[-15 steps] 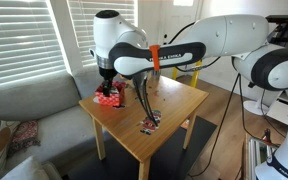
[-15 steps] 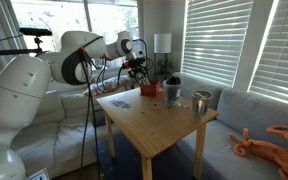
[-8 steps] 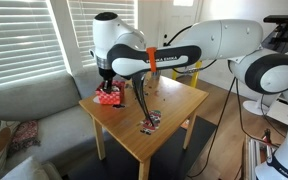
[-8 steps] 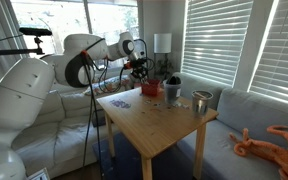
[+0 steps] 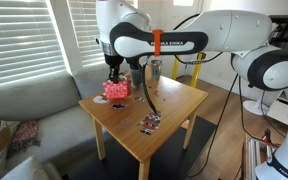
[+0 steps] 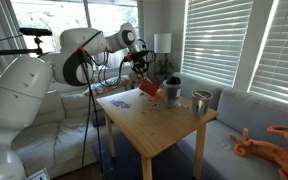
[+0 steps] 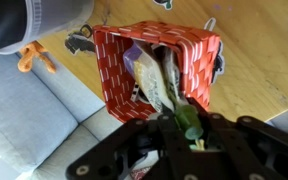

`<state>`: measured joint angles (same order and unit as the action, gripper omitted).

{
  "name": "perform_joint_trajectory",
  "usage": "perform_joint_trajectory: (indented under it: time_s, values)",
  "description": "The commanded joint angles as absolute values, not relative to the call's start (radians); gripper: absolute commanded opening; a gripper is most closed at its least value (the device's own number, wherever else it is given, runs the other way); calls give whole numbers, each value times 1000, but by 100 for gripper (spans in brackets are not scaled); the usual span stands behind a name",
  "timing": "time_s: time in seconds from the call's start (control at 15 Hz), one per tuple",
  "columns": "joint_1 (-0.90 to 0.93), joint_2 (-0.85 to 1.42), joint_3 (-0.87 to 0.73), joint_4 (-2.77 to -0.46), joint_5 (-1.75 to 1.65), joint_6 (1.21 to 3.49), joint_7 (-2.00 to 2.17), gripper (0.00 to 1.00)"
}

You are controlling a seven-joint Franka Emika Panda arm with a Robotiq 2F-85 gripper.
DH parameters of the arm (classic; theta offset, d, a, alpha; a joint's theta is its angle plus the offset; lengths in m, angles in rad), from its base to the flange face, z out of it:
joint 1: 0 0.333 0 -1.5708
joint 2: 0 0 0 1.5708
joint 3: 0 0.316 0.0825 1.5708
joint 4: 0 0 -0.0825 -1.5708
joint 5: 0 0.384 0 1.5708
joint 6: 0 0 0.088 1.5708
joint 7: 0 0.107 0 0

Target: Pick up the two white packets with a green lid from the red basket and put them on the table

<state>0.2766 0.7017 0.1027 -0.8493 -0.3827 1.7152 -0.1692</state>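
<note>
**Hand clamps a green top, and the basket rides along**

Wrist view: the hand (image 7: pixel 184 128) is clenched at the near wall of the red basket (image 7: pixel 119 70), with the green top of a white packet (image 7: pixel 170 90) pinched between its fingers. The second packet (image 7: pixel 139 62) stands deeper inside, untouched.

In both exterior views the red basket (image 5: pixel 116 89) (image 6: pixel 147 88) hangs tilted under the hand, apparently clear of the tabletop (image 5: pixel 179 100). My read is that the grip has caught the rim together with the packet. Both packets are inside, so nothing is delivered yet. The risk is a spill onto the flat dark stickers (image 5: pixel 150 123).
</note>
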Motion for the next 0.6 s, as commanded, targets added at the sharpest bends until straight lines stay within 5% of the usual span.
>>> perform_joint_trajectory:
  time_s: [0.0,0.27,0.33,0.47,0.53]
  values:
    - [282,720,98,-802,-386,1632,-184,5]
    - [317,763,98,-792,-403,1609,-170,6]
    - [323,772,98,-790,-402,1604,-170,46]
    - [329,785,98,-780,-395,1593,-176,54]
    - [332,788,97,-775,-395,1589,-179,13]
